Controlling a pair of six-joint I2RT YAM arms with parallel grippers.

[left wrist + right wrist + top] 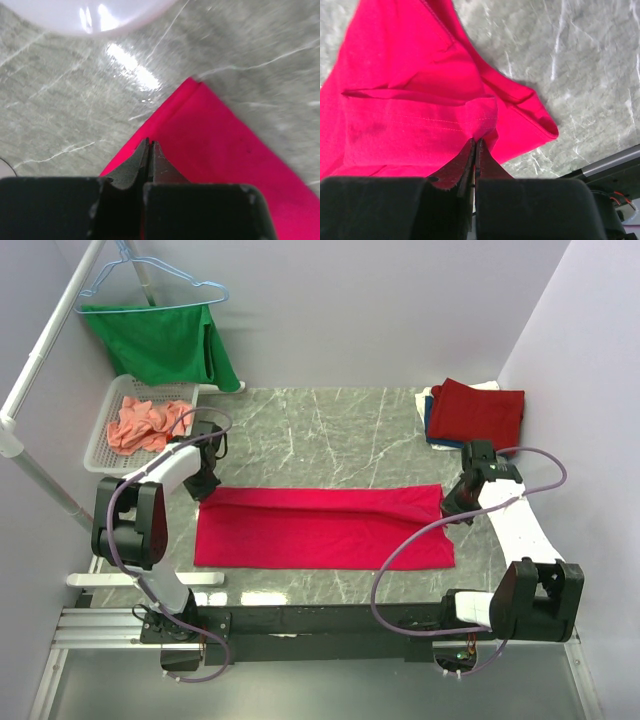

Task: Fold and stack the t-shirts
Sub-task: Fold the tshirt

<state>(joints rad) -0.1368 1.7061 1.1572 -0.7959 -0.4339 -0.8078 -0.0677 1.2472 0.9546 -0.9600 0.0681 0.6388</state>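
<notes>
The right pincer (pixel 476 142) is pressed together on the bright pinkish-red t-shirt (pixel 410 75): its wrist view shows a hump of cloth gathered right at the closed tips, with a stitched hem running across just beyond them. The left pincer (pixel 150 145) also has its fingers together, the tips resting on the shirt's edge, where the cloth lies flat. Whether any cloth is caught between them cannot be told. From above, the left pincer (pixel 205 483) sits at the far left corner of the shirt (pixel 320 525) and the right pincer (pixel 455 502) partway down its right edge. The shirt is spread as a long band across the middle of the marbled tabletop (pixel 330 435), folded along its length. At the far right corner of the tabletop, a folded dark red t-shirt (pixel 478 410) lies on top of a stack, with a blue one (pixel 430 427) and a white one (pixel 427 400) showing at the edges beneath it. On the far left, a white basket (pixel 100 440) holds a crumpled salmon-orange t-shirt (pixel 145 425). Behind it, a green garment (pixel 165 345) hangs from a pale blue hanger (pixel 150 280).
</notes>
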